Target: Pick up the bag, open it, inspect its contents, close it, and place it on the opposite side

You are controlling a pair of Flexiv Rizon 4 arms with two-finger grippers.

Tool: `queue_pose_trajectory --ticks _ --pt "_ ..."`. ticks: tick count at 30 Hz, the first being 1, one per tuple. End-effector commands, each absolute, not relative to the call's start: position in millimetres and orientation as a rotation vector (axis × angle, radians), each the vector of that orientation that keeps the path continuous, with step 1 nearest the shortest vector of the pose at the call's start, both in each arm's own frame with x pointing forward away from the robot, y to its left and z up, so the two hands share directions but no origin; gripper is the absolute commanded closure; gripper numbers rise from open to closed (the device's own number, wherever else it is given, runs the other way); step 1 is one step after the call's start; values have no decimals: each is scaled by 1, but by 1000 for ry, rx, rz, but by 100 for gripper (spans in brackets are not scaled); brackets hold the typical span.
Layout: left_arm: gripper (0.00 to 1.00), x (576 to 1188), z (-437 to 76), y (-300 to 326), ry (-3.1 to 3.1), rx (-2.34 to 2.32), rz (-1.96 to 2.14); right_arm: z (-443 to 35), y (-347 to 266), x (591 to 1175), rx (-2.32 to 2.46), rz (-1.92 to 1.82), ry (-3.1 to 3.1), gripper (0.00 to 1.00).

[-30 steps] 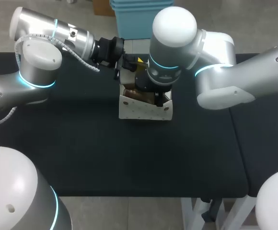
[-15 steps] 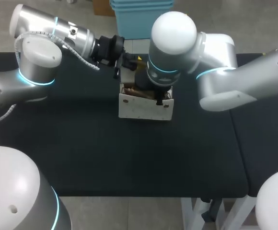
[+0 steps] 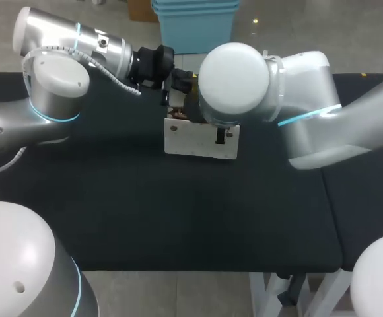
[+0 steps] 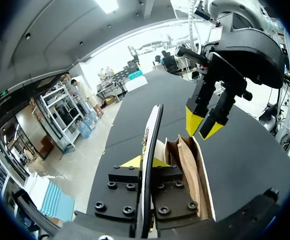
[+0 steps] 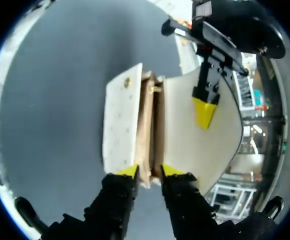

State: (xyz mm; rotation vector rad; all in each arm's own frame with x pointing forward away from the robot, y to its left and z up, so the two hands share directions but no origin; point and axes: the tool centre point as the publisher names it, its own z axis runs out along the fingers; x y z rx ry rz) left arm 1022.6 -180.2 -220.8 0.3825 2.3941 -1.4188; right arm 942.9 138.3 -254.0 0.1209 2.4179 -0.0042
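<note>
Premises are presenting as a robotics lab. Two large silver-and-white robot arms, the left arm (image 3: pixel 53 86) and the right arm (image 3: pixel 310 112), are standing over one long counter (image 3: pixel 145 218) and are glowing with blue rings at the joints. The counter is wearing a matte black cover and is resting on white legs (image 3: pixel 263 294).
</note>
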Motion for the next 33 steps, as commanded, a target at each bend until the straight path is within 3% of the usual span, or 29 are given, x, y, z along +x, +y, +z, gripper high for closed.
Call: queue_pose_trajectory --ticks 1,11,28,33 --pt "100 1032 -233 -178 2394 382 -1457 -253 133 923 131 8 2384 100" --pt "100 1054 -280 -180 2376 380 -1403 -274 136 910 158 38 2435 100" --pt "100 1040 -309 -167 2272 400 -1337 -310 155 908 151 81 2468 100" --pt "100 1041 -316 -166 2255 414 -1328 -328 160 905 157 61 2453 90"
